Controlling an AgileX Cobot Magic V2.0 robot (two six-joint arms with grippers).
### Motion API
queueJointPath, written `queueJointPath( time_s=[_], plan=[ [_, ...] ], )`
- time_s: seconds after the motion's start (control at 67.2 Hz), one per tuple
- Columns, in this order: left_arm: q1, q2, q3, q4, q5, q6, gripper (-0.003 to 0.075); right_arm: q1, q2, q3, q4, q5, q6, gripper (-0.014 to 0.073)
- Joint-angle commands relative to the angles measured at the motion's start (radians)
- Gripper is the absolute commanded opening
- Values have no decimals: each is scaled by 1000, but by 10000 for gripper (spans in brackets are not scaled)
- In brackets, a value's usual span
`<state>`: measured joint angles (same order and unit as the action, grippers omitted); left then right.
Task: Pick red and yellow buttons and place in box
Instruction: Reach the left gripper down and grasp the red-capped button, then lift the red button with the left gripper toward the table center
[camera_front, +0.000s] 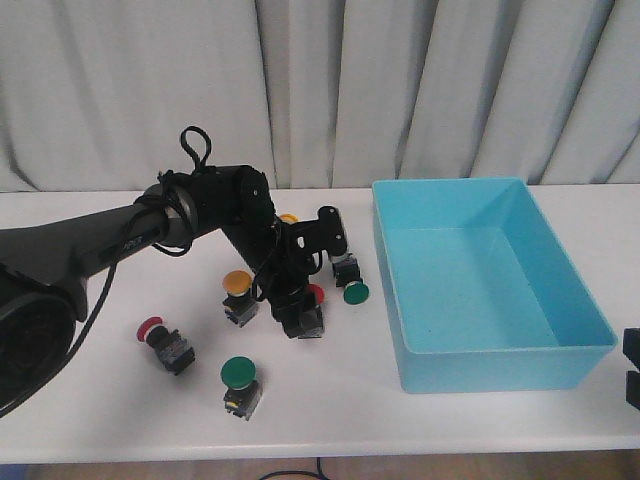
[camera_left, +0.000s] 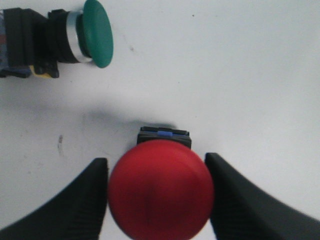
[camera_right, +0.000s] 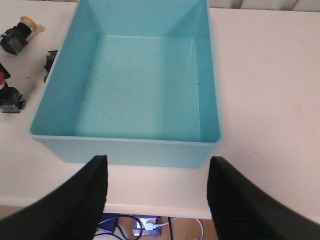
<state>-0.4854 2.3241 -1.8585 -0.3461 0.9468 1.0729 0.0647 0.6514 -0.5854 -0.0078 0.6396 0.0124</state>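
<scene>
My left gripper (camera_front: 303, 318) is down at the table, open, with a finger on each side of a red button (camera_front: 316, 293). In the left wrist view its red cap (camera_left: 161, 187) fills the gap between the black fingers (camera_left: 87, 200), and the button stands on the table. A second red button (camera_front: 152, 328) lies at the left. One yellow button (camera_front: 238, 283) stands beside the arm, and another (camera_front: 288, 218) shows behind it. The turquoise box (camera_front: 500, 365) stands at the right, nothing in it. My right gripper (camera_right: 157, 167) is open and empty, near the box's (camera_right: 125, 150) front wall.
Two green-capped buttons lie on the white table, one at the front (camera_front: 240, 375) and one (camera_front: 355, 293) between my left gripper and the box; the latter shows in the left wrist view (camera_left: 95, 32). The table's front edge (camera_right: 160, 202) is just below my right gripper.
</scene>
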Motion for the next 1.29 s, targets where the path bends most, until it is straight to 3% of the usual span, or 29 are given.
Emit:
queueJointPath(
  time_s=[0.0,0.283,0.461,0.759,1.279],
  plan=[
    [-3,-72,-30,-29,-5,-16,309,-4,5,-31,-4,-60,0,435],
    [-3,-139,-30,-29,1,-271,181,-4,5,-31,-6,-60,0,435],
    [-3,-221,-29,-29,23,-411,178,-4,5,-31,-6,-60,0,435],
    [0,-438,0,-28,70,-527,178,-4,5,-31,-5,-58,0,435],
    [39,-997,703,-29,-319,-523,178,-4,5,-31,-5,-59,0,435]
  ],
)
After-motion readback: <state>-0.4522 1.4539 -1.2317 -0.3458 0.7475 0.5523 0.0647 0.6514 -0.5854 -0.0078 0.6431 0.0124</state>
